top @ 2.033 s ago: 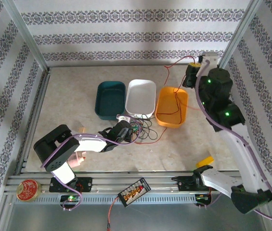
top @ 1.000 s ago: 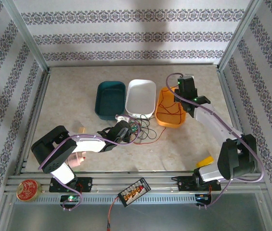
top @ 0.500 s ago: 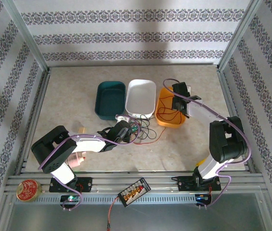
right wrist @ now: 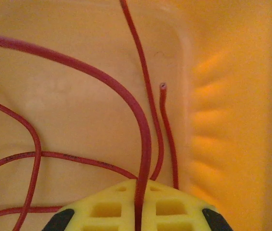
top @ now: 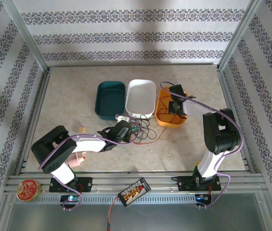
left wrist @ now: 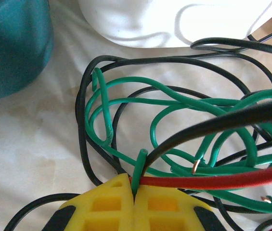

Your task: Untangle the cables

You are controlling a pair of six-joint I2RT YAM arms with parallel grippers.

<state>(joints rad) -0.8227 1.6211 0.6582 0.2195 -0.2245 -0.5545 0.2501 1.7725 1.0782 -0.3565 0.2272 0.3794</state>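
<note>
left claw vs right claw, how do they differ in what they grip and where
The left claw is shut on a green cable; the right claw is shut on a red cable. The left claw sits low over the table amid tangled green, black and red strands; the right claw is down in the orange tray, among red strands. Both are yellow-tipped and shut.
</note>
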